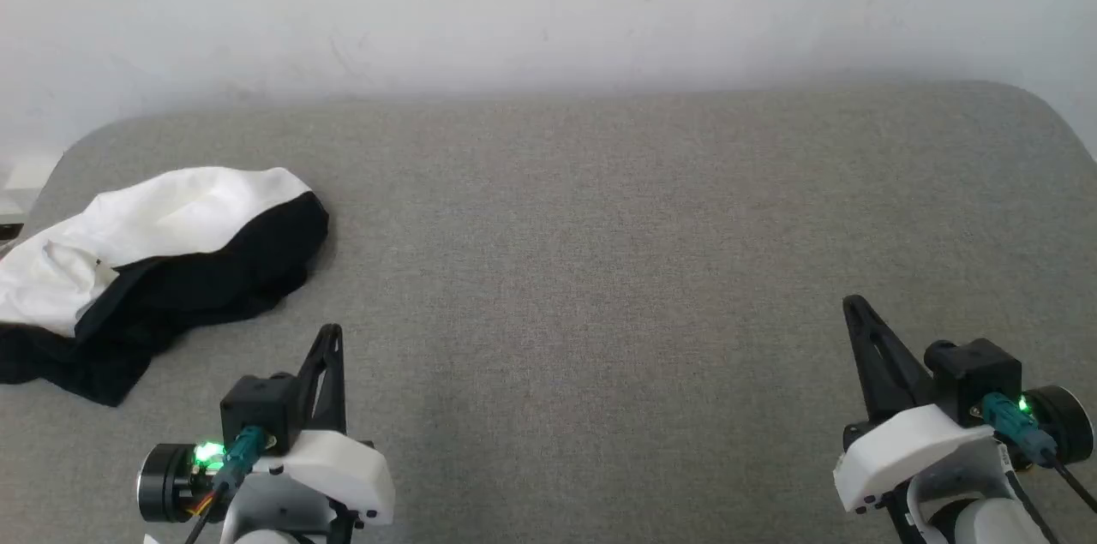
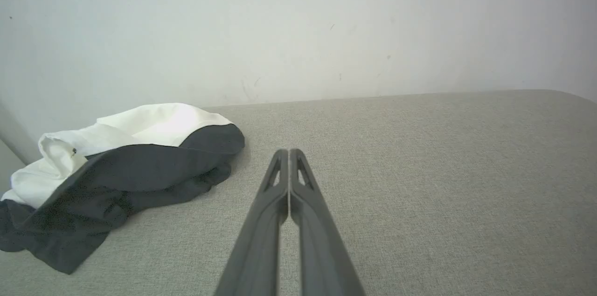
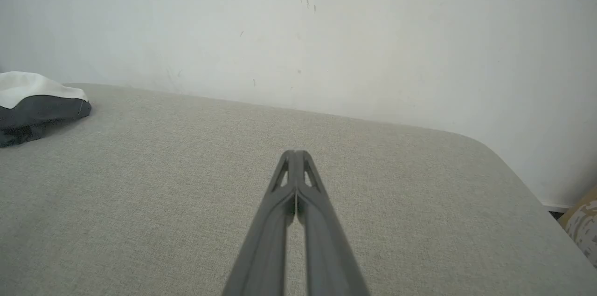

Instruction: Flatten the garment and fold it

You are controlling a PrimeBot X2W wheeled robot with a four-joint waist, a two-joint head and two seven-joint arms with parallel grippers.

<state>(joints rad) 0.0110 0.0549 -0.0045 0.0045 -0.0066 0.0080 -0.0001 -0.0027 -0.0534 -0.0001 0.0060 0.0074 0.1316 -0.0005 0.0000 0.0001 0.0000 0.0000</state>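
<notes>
At the left of a wide grey fabric-covered pad [image 1: 600,270], a shirt [image 1: 163,270] in a loose heap, neither flattened nor folded. White cloth on top and toward the back, black cloth spilling out beneath it toward the front and toward the left edge of the head view. Behind the pad, a plain pale wall [image 1: 548,4] with faint scuffs. Low on the left of the head view, the left claw [image 1: 330,338], pointing up and away, pinched flat together with nothing between; near the heap's front right edge yet apart from it, a strip of bare pad in between. In the left wrist view, the shirt [image 2: 130,170] up and to the left of the left claw [image 2: 289,154], both dark fingers [image 2: 263,221] pressed tip to tip, clear of the cloth. Low on the right of the head view, the right claw [image 1: 855,313], likewise closed tight and holding nothing, well apart from the shirt, with most of the pad's width between. In the right wrist view, the right claw [image 3: 295,154] with tips together and bare pad beyond, and the shirt [image 3: 37,100] at the far left edge. At that view's lower right, past the pad's rounded corner, a beige patterned scrap [image 3: 583,221], too little seen to name.
</notes>
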